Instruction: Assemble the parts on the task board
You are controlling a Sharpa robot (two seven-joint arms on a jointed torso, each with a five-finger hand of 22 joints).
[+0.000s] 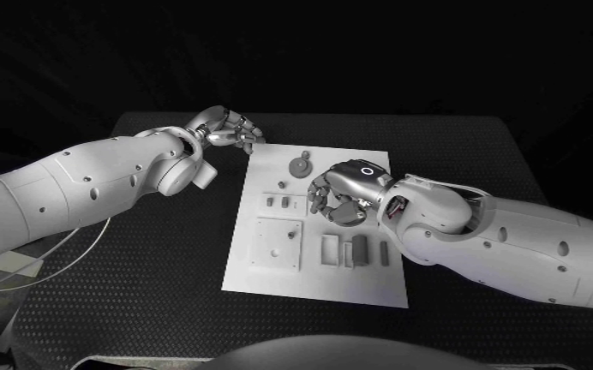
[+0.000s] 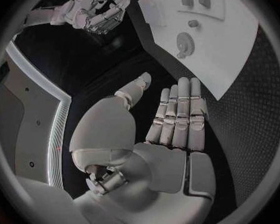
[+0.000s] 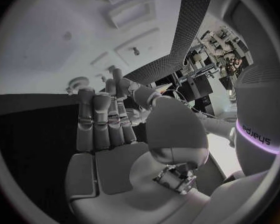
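Board: parts lie loose, assembly seemingly barely begun. Left hand, 11 o'clock off board, fingers wide, empty. Right hand, centre, fingers loosely curled, holding nothing.

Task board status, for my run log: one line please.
left hand: open, off board | right hand: open, over task board | parts: on board

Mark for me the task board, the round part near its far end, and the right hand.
task board (image 1: pixel 371 289): head view, bare patch of the plate near its near edge.
round part (image 1: pixel 301 165): head view, middle of the disc.
right hand (image 1: pixel 343 186): head view, back of the hand above the board.
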